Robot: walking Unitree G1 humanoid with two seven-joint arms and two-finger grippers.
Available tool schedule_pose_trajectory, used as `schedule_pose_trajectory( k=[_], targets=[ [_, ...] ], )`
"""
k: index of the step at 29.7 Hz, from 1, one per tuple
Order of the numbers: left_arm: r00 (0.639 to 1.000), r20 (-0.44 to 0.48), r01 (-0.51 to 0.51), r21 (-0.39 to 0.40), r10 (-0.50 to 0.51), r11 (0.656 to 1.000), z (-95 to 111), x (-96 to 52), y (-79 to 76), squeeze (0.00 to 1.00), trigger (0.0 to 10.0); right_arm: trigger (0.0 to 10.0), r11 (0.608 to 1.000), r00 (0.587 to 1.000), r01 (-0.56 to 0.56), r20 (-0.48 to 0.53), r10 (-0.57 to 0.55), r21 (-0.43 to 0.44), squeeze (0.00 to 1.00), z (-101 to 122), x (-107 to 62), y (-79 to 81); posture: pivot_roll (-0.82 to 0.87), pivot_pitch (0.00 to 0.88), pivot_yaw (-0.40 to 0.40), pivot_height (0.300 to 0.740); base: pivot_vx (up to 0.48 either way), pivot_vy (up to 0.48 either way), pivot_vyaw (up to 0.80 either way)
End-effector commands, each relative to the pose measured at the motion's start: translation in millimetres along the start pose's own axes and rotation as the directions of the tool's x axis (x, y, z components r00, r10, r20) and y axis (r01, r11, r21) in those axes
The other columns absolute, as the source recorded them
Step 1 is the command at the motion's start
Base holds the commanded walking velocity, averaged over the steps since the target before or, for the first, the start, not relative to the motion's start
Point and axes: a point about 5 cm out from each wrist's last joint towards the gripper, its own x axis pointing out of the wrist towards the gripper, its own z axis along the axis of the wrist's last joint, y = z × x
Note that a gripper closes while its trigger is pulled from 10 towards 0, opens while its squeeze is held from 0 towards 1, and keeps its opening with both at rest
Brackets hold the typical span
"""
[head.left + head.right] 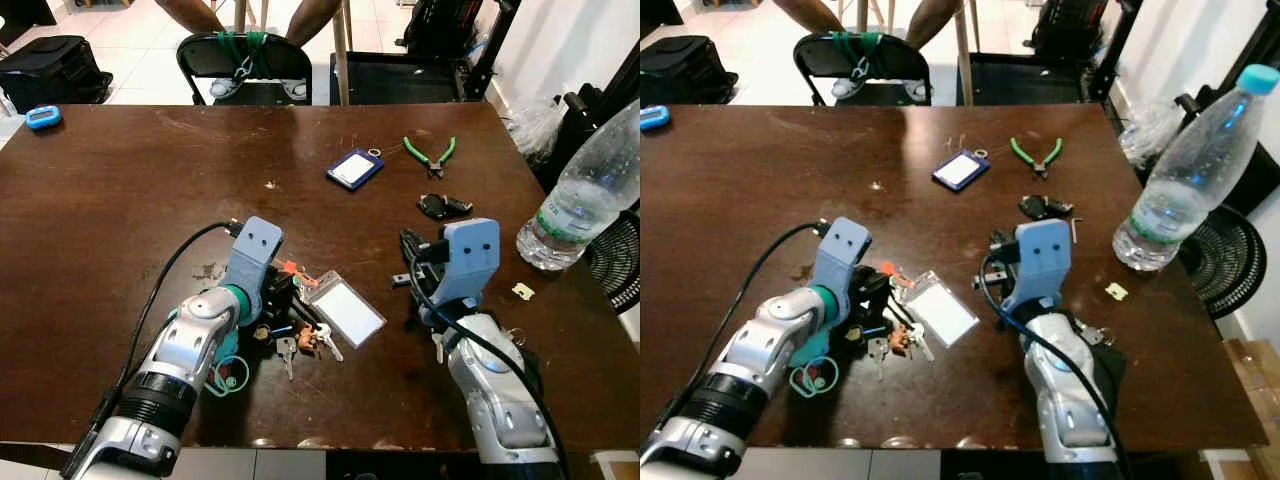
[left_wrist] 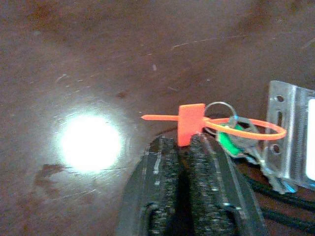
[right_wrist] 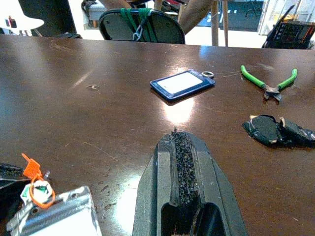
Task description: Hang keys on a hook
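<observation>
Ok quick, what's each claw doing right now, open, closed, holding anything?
Left claw: closed at the orange zip tie on the key bunch; a firm grip cannot be told.
Right claw: closed, empty, above the table.

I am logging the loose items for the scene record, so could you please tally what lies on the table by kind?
Key bunches: 1, with an orange tie
Badge holders: 2, one clear, one blue
Green-handled pliers: 1
Black key fobs: 1
Water bottles: 1
Small blue gadgets: 1
Small yellow pieces: 1
Total: at least 8
</observation>
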Motion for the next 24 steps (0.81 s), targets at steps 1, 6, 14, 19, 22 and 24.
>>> schedule_pose_trajectory(
  k=[1, 6, 14, 19, 22, 24],
  targets=[
    [0.999, -0.046, -0.011, -0.012, 0.010, 1.000, -11.5, -0.5, 2.6, 0.00, 0.0, 10.0, 1.000, 1.000, -0.007, -0.009, 0.007, 0.003, 0.00, -1.4, -1.6, 1.2, -0.19, 0.147, 0.096, 0.740, 0.000, 0.000, 0.00],
    [0.998, -0.044, -0.043, -0.017, 0.042, 0.999, -15.0, -2.6, 5.6, 0.00, 0.0, 10.0, 1.000, 1.000, -0.014, -0.010, 0.014, 0.005, 0.00, -1.2, -0.4, 2.5, -0.18, 0.145, 0.094, 0.740, 0.000, 0.000, 0.00],
    [0.983, 0.090, -0.163, 0.030, 0.160, 0.986, 1.4, -14.9, 15.2, 0.00, 0.0, 10.0, 1.000, 1.000, -0.016, -0.012, 0.016, 0.011, 0.00, -1.6, 0.1, 3.9, -0.18, 0.142, 0.092, 0.740, 0.000, 0.000, 0.00],
    [0.900, 0.393, -0.278, 0.184, 0.189, 0.943, 52.4, -43.5, 6.6, 0.00, 4.7, 10.0, 1.000, 1.000, -0.020, -0.010, 0.021, 0.016, 0.00, -1.4, 1.3, 5.7, -0.15, 0.135, 0.089, 0.740, 0.000, 0.000, 0.00],
    [0.868, 0.470, -0.295, 0.228, 0.160, 0.928, 68.1, -54.5, -1.2, 0.00, 10.0, 10.0, 1.000, 1.000, -0.022, -0.010, 0.022, 0.018, 0.00, -1.7, 1.8, 6.0, -0.15, 0.134, 0.088, 0.740, 0.000, 0.000, 0.00],
    [0.850, 0.509, -0.301, 0.250, 0.139, 0.920, 76.6, -61.1, -6.3, 0.00, 10.0, 10.0, 1.000, 1.000, -0.023, -0.011, 0.023, 0.018, 0.00, -2.0, 2.1, 6.1, -0.15, 0.134, 0.088, 0.740, 0.000, 0.000, 0.00]
  ],
)
